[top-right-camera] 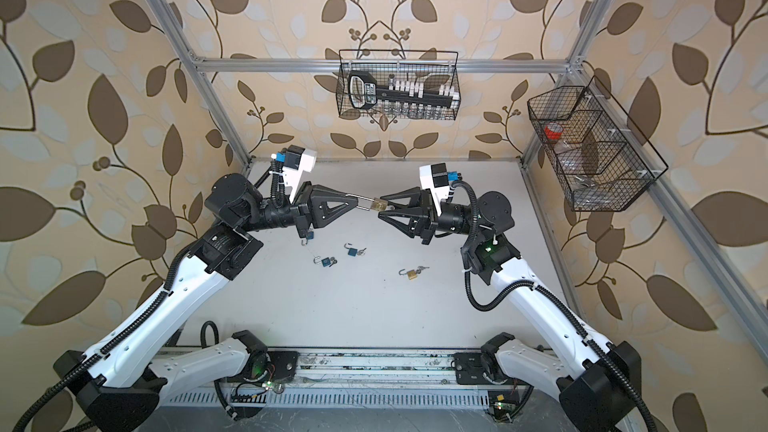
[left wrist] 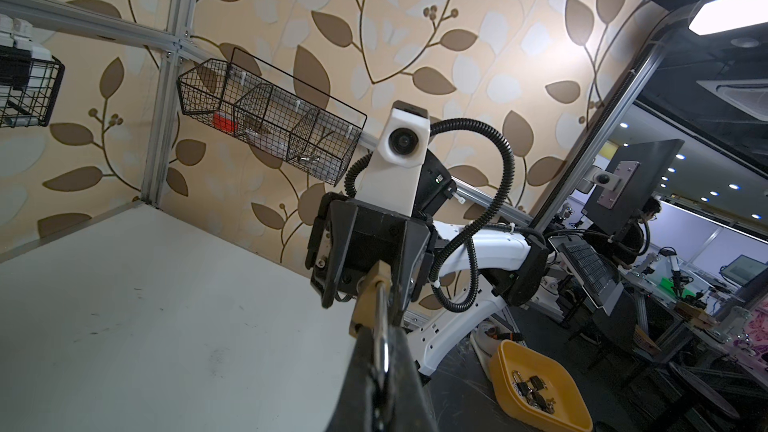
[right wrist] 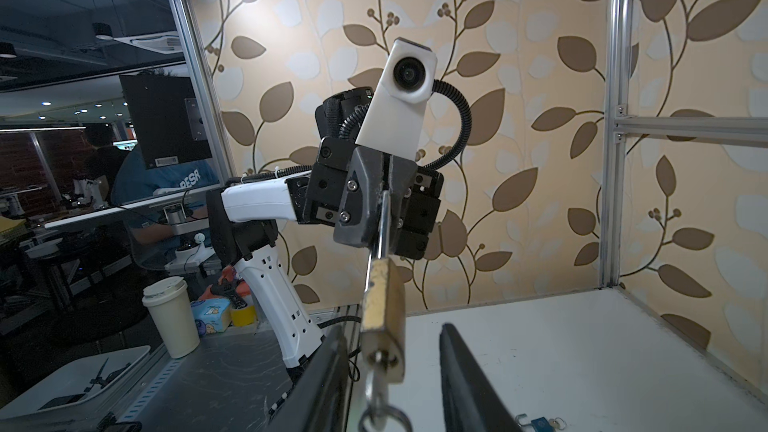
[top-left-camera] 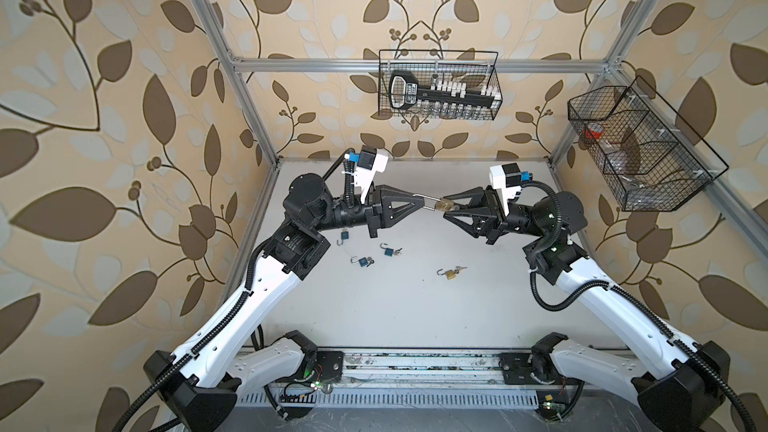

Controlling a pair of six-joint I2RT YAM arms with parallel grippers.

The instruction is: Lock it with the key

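Above the middle of the worktop point(top-left-camera: 415, 317), the brass padlock point(top-left-camera: 444, 204) is being gripped by its shackle point(right wrist: 384, 222) in the left fingers point(top-left-camera: 411, 201), its key point(right wrist: 374, 388) being straddled, ungrasped, by the parted right fingers point(right wrist: 465, 376), locking apparently pending.

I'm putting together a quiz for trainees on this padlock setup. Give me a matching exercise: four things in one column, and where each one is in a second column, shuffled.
Things:
1 raised brass padlock
2 blue padlocks
3 red object
4 yellow tray

Places:
A in the side wire basket
B lying on the table
C shackle clamped by the left gripper
D off the table, holding padlocks

Pairs: 1-C, 2-B, 3-A, 4-D
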